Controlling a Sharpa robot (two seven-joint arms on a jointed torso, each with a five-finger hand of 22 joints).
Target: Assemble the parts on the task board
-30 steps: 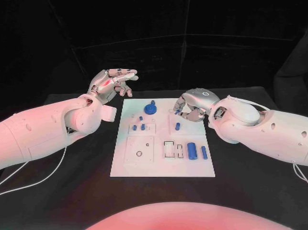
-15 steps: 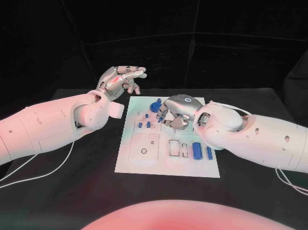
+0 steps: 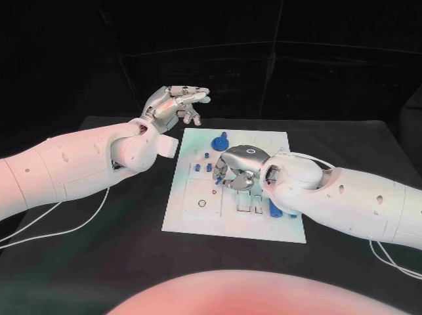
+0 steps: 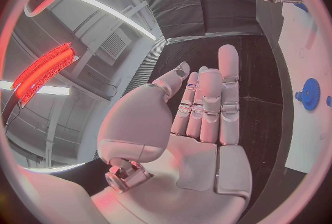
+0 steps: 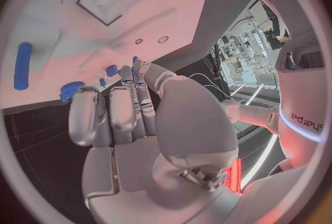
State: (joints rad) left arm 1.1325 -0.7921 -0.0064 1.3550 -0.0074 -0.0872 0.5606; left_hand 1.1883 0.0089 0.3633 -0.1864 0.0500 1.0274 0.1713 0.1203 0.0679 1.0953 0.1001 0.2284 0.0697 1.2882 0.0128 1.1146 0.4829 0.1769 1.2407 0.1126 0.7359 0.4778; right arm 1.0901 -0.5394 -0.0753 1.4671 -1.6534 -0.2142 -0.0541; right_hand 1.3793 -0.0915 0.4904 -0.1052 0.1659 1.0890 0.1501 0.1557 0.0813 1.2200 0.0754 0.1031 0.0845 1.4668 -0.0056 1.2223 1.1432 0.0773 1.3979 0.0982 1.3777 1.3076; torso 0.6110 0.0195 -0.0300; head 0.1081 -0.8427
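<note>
White task board (image 3: 197,220) lies partly under the curled right hand (image 3: 237,169); left hand (image 3: 178,102) hovers empty, fingers loosely apart.

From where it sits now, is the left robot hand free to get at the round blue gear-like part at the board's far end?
Probably yes. The left robot hand hovers empty beyond the white task board's far corner, the round blue gear-like part lies exposed nearby, and the right robot hand works nearer the middle.

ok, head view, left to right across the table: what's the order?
left hand → blue gear-like part at the task board's far end → right hand low over the board's middle
</note>
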